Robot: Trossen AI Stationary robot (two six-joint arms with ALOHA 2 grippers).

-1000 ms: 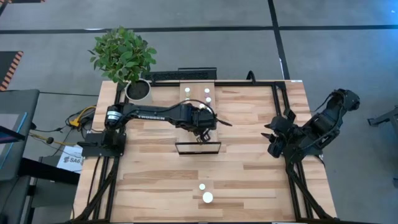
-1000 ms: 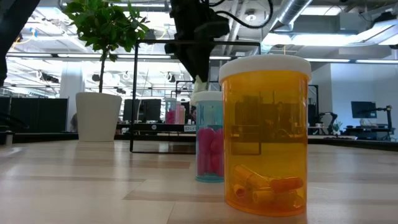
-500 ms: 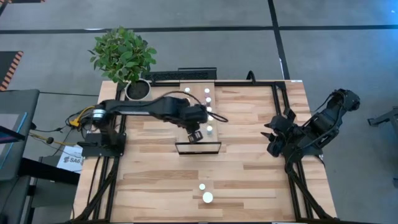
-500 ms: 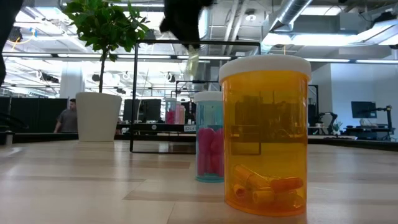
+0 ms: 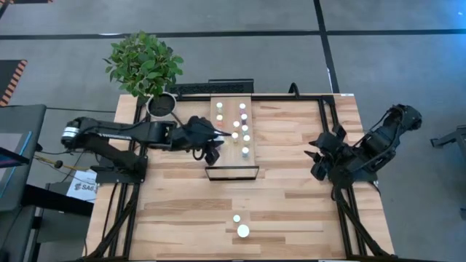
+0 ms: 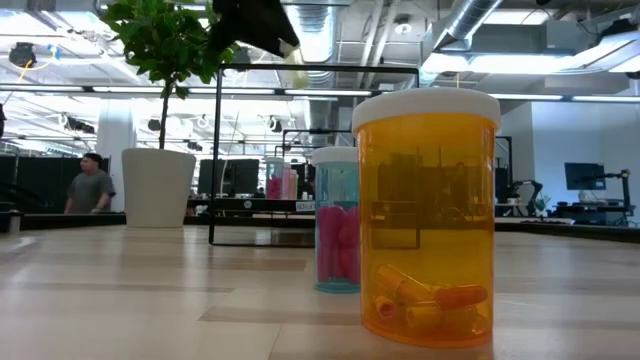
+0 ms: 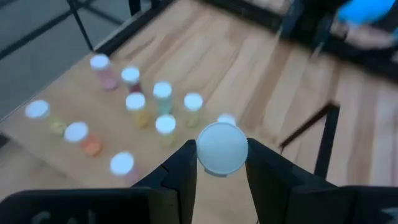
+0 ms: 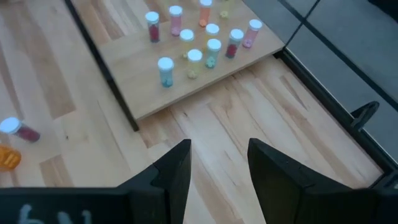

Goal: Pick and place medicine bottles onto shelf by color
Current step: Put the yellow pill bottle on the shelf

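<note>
The left gripper is hanging just off the left edge of the shelf, pinched tight on a small bottle. From its wrist camera all you really get is the white cap wedged between the two fingers, so I can't tell what colour the body is. That's kind of the whole problem with a sort-by-colour job.

The shelf already has a cluster of medicine bottles standing close together on the plank, roughly in a couple of short rows. Two more wait at the near edge of the table: a big orange bottle and a smaller teal bottle with pink pills right behind it. The right gripper is parked way off at the right side of the table, fingers partly apart, holding nothing.

Where I'd guess it could go sideways: the bottles on the shelf are packed tight, so coming in low with the arm could knock one over and domino the rest. The grip also looks like it's up around the cap, so the bottle might swing or land tilted and tip. And if it drops in beside the wrong colour group, the sort is off.
</note>
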